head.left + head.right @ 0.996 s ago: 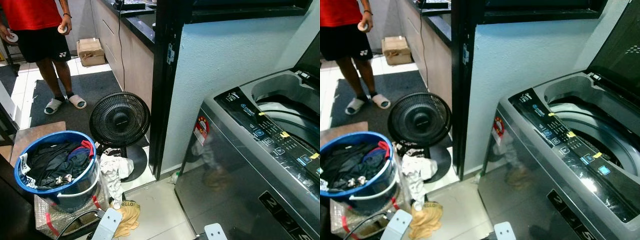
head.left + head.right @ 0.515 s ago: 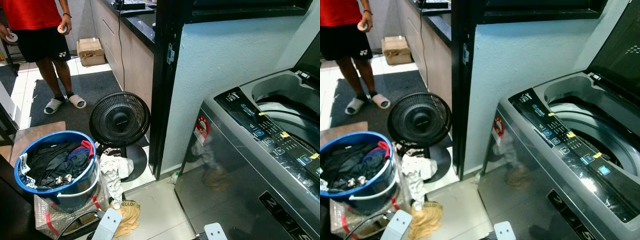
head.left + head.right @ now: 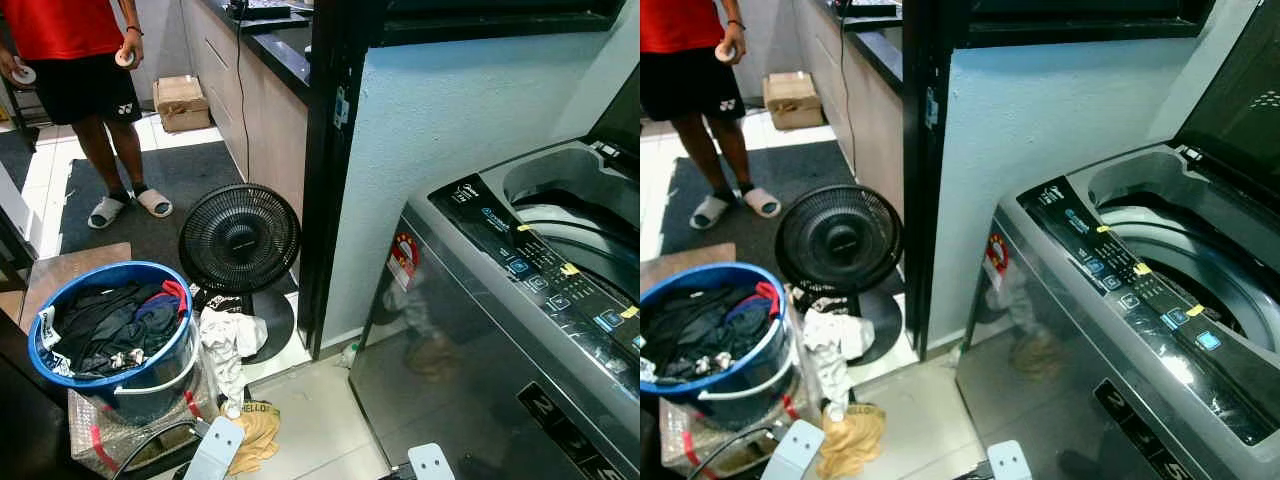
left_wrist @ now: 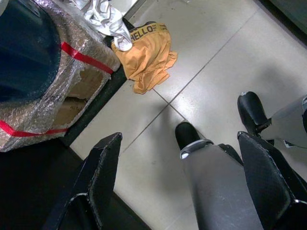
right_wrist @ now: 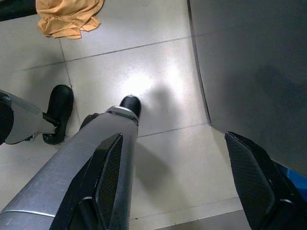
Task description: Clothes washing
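Note:
A blue laundry basket (image 3: 45, 365) holding dark clothes (image 3: 110, 325) stands at the lower left on a bubble-wrapped box (image 4: 72, 72). A white garment (image 3: 228, 345) hangs beside it, and an orange garment (image 4: 146, 55) lies on the tiled floor below. On the right is a grey top-loading washing machine (image 3: 470, 340) with its lid up and its drum (image 3: 590, 215) exposed. Both arms hang low beside my legs. My left gripper (image 4: 180, 143) is open over the floor tiles near the orange garment. My right gripper (image 5: 173, 139) is open close to the washer's front panel.
A black floor fan (image 3: 240, 240) stands between the basket and a dark door frame (image 3: 325, 170). A person (image 3: 75, 60) in a red shirt and sandals stands at the far left on a grey mat, near a cardboard box (image 3: 180, 100). My own black feet (image 4: 187, 134) are on the tiles.

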Controlling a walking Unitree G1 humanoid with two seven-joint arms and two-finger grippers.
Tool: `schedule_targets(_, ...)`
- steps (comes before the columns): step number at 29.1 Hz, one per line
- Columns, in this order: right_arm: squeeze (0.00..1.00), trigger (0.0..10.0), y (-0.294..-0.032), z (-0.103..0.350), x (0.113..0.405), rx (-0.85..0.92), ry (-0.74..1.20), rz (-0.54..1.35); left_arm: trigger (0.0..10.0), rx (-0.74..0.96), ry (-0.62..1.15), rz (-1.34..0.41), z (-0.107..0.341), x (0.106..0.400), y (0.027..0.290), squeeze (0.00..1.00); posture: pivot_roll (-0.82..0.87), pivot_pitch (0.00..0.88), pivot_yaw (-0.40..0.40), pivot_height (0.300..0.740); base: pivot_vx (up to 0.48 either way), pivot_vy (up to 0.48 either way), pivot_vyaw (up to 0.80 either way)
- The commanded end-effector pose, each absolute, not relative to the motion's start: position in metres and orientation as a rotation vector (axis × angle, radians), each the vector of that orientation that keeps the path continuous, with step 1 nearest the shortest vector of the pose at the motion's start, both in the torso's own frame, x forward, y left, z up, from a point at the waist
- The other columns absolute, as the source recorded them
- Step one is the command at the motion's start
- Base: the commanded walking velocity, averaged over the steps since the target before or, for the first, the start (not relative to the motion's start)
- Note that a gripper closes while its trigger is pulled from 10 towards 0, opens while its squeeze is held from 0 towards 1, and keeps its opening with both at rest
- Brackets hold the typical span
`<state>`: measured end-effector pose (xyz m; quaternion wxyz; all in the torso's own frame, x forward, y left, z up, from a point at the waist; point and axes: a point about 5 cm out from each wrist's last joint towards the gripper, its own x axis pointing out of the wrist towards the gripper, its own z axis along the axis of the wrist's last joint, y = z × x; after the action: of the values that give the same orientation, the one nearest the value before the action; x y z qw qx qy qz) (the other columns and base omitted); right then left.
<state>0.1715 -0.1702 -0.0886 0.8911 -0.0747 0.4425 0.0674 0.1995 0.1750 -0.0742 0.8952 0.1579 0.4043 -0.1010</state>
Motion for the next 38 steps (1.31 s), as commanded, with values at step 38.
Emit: schedule_targets(38,0.00,10.0,-0.1725,-0.0918,0.1642,-0.157,0.945,0.139,10.0,0.328,0.872,-0.222,-0.0800,0.1891,0.1743,0.00,0.03,0.000,-0.004,0.740,0.000,0.000,0.00)
